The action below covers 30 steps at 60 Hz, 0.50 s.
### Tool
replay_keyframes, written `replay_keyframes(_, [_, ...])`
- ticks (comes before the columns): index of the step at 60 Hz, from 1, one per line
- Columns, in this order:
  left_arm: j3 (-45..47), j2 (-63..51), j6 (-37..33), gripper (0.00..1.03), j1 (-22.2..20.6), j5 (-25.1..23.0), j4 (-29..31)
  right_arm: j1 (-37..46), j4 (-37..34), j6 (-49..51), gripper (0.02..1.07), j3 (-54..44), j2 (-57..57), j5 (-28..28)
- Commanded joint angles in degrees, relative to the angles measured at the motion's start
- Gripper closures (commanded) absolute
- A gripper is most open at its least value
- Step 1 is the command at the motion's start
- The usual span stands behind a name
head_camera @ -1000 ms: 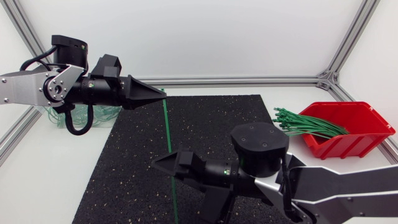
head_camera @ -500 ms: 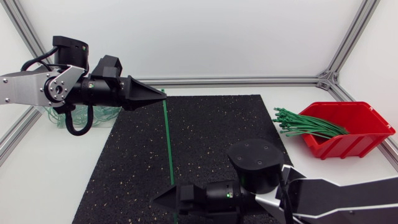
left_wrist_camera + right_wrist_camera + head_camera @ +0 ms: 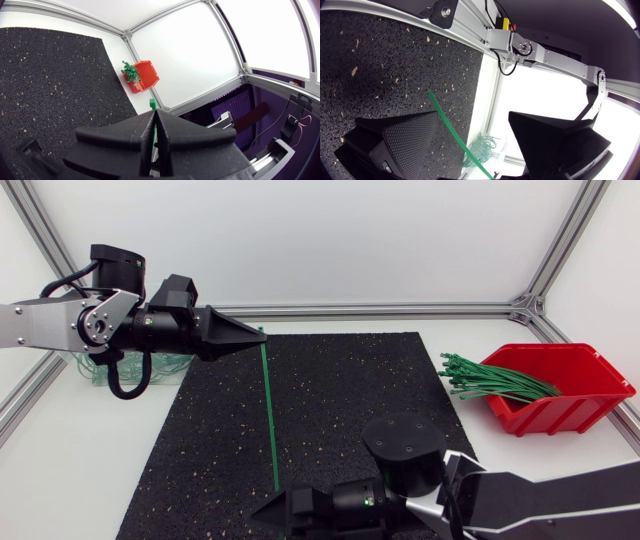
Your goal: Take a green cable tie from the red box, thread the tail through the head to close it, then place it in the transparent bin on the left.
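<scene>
The matte black wedge-fingered left claw (image 3: pixel 258 332) is clamped on the slim green plastic cable tie (image 3: pixel 270 410) at its head end. In the left wrist view the small green head (image 3: pixel 152 103) pokes out just past the closed fingertips. From there the strap runs straight over the black speckled rubber mat (image 3: pixel 350 390) toward the near edge of the tabletop. Its tail passes between the fingers of the matte black right claw (image 3: pixel 470 120), which stand wide apart — the strap runs close beside one finger (image 3: pixel 405 135) but nothing pinches it.

The step in hand looks to be the threading. To do it well, the right claw should probably close on the strap a little back from the tip, leaving a short free end to aim with. It could then curl that end round toward the head while the left claw holds firm and keeps the head's slot exposed. Gripping too far from the tip would likely let the tail flop and miss the slot. Which face of the strap should meet the slot cannot be judged here.

A second ago the right claw crossed the strap farther up the mat. Since then it has drawn back toward the near edge, so its tip now sits about level with the tail's end. The left claw has barely shifted. The red plastic box (image 3: pixel 560 415) of spare ties and the transparent bin (image 3: pixel 80 370) behind the left arm are as they were.
</scene>
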<state>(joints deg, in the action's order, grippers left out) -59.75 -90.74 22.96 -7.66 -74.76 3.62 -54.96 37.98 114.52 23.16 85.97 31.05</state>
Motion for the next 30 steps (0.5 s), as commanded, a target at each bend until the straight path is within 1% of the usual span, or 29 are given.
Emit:
replay_keyframes(1, [-1.87,-1.02,0.59,1.00,0.28,-1.09,0.34,0.55,1.40,0.88,0.06,-0.66,0.95,-0.02])
replay_keyframes(13, [-1.95,-1.02,0.59,1.00,0.19,-1.18,0.51,1.70,1.40,0.35,0.07,1.01,2.09,-0.20])
replay_keyframes(15, [-1.95,-1.02,0.59,1.00,0.19,-1.18,0.51,1.87,1.31,0.35,0.11,1.01,2.27,-0.20])
replay_keyframes(19, [-1.95,-0.93,0.59,1.00,0.28,-1.18,0.51,1.87,1.31,0.35,0.14,0.75,2.27,-0.20])
replay_keyframes(24, [-1.87,-0.93,0.59,1.00,0.28,-1.18,0.51,2.22,1.13,0.35,0.27,0.84,1.83,-0.11])
replay_keyframes(28, [-1.87,-0.93,0.59,1.00,0.28,-1.18,0.51,2.58,0.17,0.35,0.30,0.92,1.39,0.15])
replay_keyframes(30, [-1.87,-0.93,0.59,1.00,0.28,-1.26,0.51,2.84,0.17,0.35,0.34,0.84,1.48,0.59])
